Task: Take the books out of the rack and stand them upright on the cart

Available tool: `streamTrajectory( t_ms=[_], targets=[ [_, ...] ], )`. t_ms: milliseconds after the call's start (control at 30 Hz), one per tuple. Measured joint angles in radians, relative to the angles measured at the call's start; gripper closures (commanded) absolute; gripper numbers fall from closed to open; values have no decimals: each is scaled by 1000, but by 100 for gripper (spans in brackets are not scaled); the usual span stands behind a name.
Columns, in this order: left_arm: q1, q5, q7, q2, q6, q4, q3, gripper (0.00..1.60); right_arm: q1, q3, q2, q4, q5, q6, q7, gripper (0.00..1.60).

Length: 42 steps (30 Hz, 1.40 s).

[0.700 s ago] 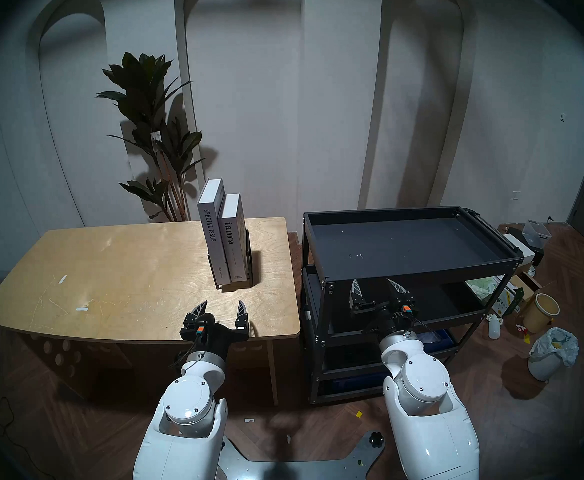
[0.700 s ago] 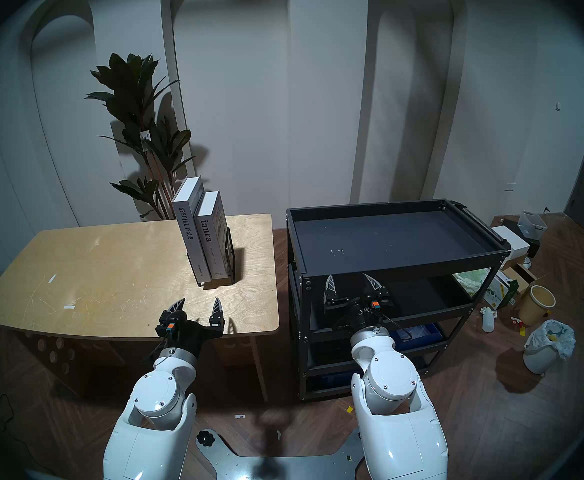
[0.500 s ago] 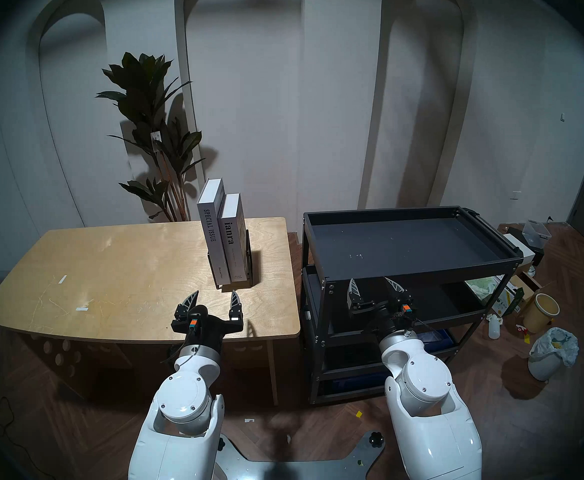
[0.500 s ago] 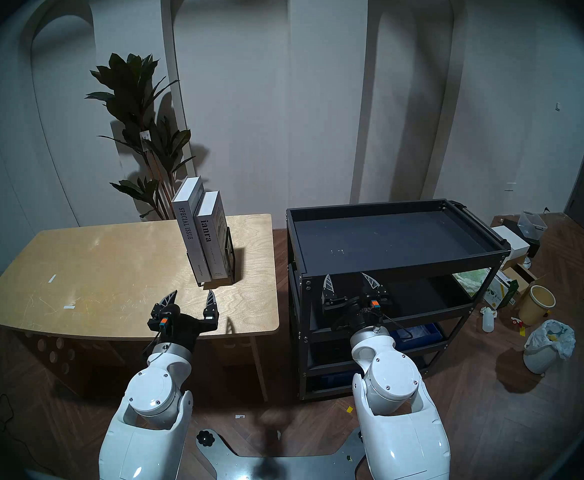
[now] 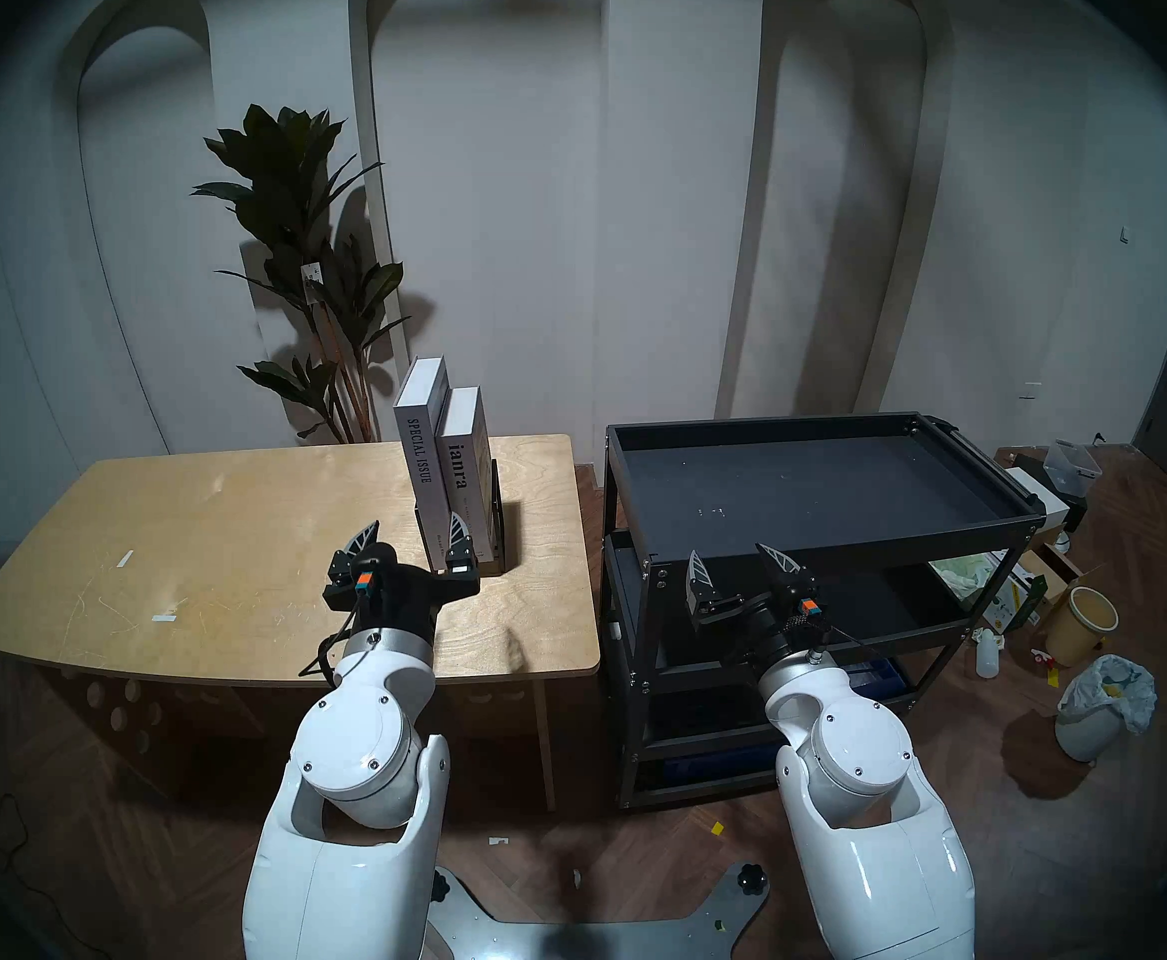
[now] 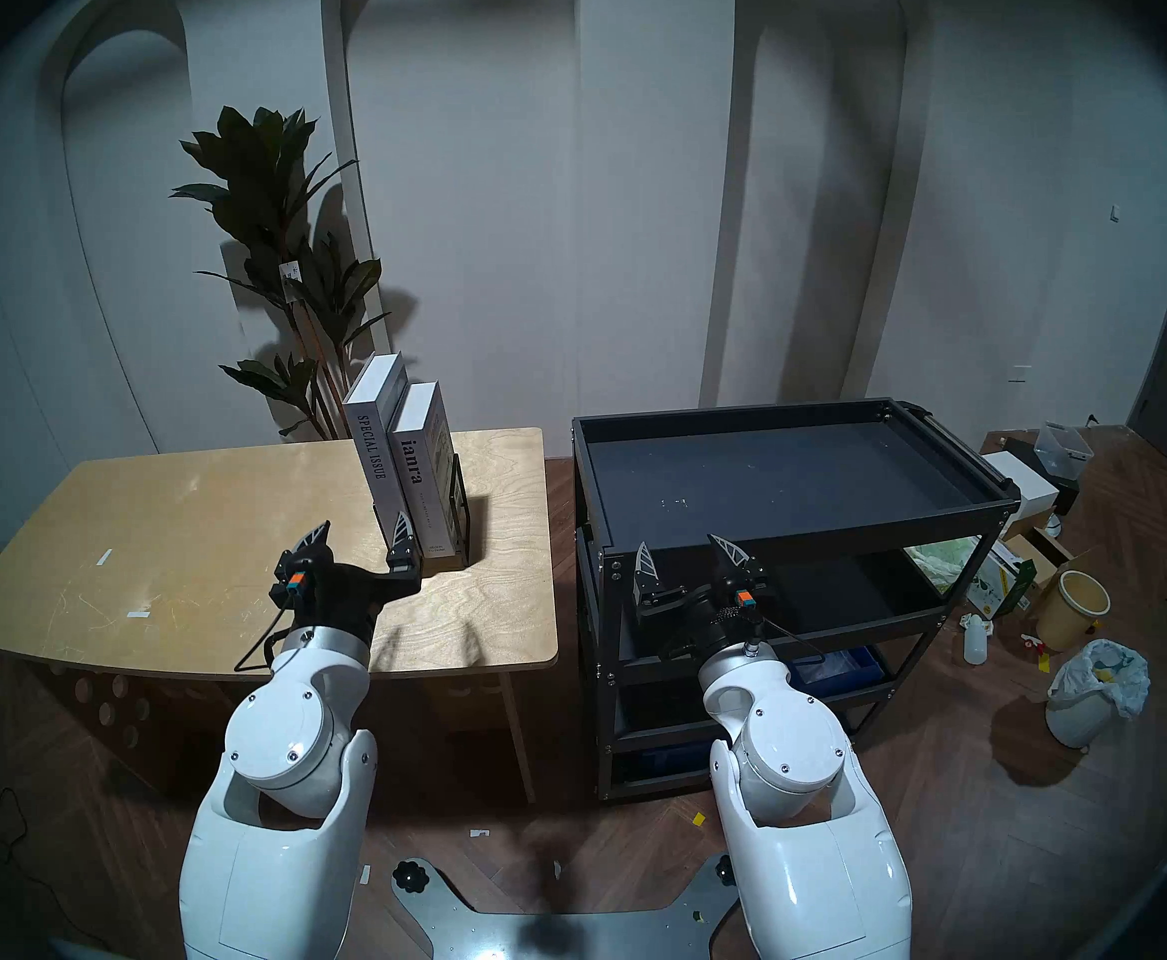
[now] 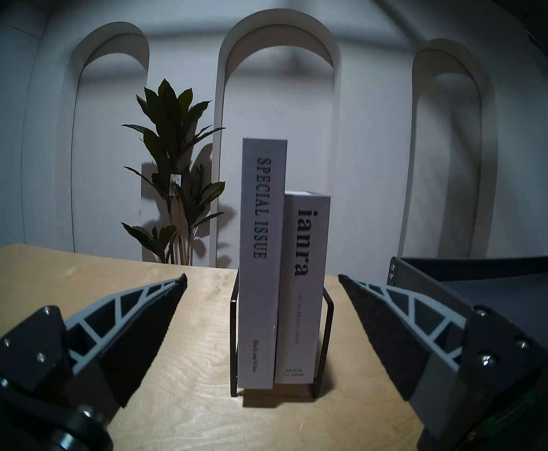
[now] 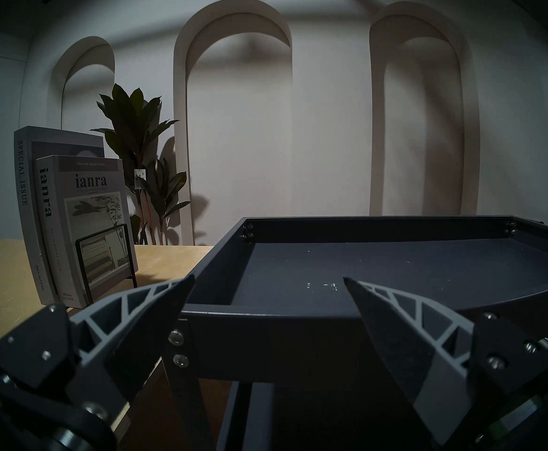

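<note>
Centrally, at mid-frame of the left wrist view, two books are listed: the taller "SPECIAL ISSUE" book [image 7: 261, 261] and the shorter "ianra" book [image 7: 302, 287], stood upright, side by side and touching, inside the black wire rack [image 7: 326, 336] on the wooden table [image 5: 234, 543]. Neither book is gripped. The left gripper [image 7: 261, 286] is recorded low in that frame, fingers spread wide, near both spines but apart from them. The right gripper [image 8: 267, 284] is noted at lower centre of its own view, likewise spread and holding nothing, at the front rim of the cart [image 8: 266, 317], whose top tray is seen at right of the head view. Risks are judged as follows: both books could be clamped at once by so wide a spread; the light rack could be dragged or tipped by a finger caught on its wire; the remaining book could topple once its neighbour is withdrawn.
</note>
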Motion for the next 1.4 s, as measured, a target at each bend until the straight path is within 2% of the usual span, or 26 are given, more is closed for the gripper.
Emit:
streamTrajectory(
  t_ms=[300, 533, 700, 867, 1100, 1400],
  targets=[
    [-20, 63, 109, 16, 184, -89, 55, 0, 13, 8, 19, 3, -2, -5, 19, 0],
    [-71, 66, 125, 23, 327, -130, 88, 0, 22, 24, 32, 1, 1, -6, 31, 0],
    [-117, 66, 133, 23, 398, -142, 103, 0, 26, 31, 37, -1, 3, -7, 37, 0],
    [-160, 67, 152, 12, 423, -134, 96, 0, 27, 33, 38, -5, 6, -8, 40, 0],
    [-226, 64, 168, -4, 422, -66, 56, 0, 25, 28, 33, -10, 8, -12, 42, 0],
    [-309, 14, 148, -15, 438, -10, 46, 0, 17, 23, 28, -17, 5, -16, 25, 0]
  ],
)
